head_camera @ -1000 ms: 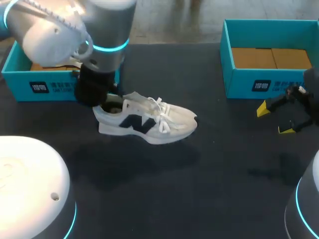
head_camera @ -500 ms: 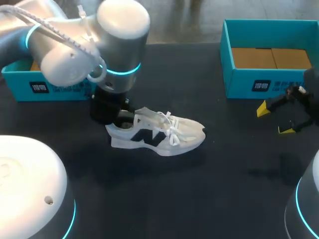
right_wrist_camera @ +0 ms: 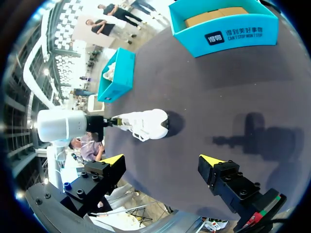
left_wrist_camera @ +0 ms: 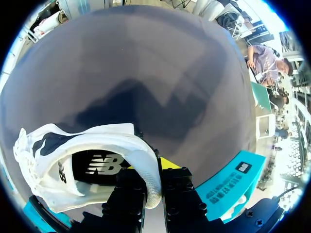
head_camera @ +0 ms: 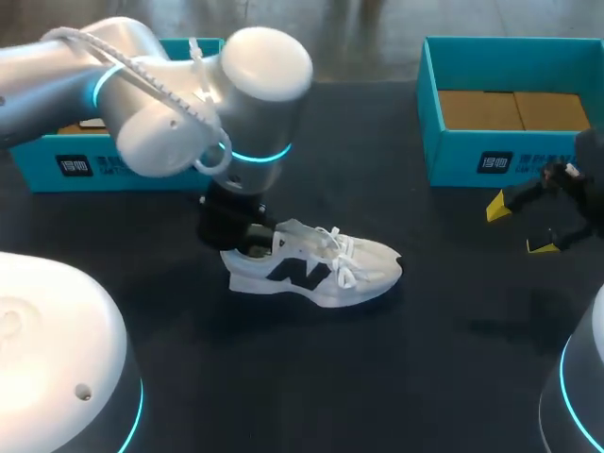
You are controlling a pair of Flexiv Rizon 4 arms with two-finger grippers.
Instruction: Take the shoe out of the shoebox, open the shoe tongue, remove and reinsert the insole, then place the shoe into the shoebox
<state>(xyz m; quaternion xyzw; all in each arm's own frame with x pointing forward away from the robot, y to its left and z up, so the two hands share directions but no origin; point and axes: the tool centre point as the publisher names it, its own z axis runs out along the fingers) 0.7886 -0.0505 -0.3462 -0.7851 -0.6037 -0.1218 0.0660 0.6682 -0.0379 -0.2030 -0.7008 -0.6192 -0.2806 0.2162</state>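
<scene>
A white sneaker [head_camera: 316,269] with a dark side logo is held just above the dark table, toe toward my right. My left gripper [head_camera: 247,241] is shut on the shoe's heel collar. In the left wrist view the white padded heel rim [left_wrist_camera: 146,170] is pinched between the fingers of the left gripper [left_wrist_camera: 154,187], and the shoe's dark insole [left_wrist_camera: 99,167] shows inside. A teal shoebox [head_camera: 104,160] stands behind my left arm. My right gripper [head_camera: 528,226] rests open near the right edge, far from the shoe [right_wrist_camera: 146,124]; nothing is between the yellow tips of the right gripper [right_wrist_camera: 163,160].
A second teal box [head_camera: 453,151] with a brown cardboard bottom stands at the back right, close behind my right gripper. The same box [right_wrist_camera: 226,29] shows far ahead in the right wrist view. Bare dark table lies in front of the shoe.
My left arm has carried the sneaker by its heel to the right and toward the front, away from the left shoebox. The right arm has kept still.
</scene>
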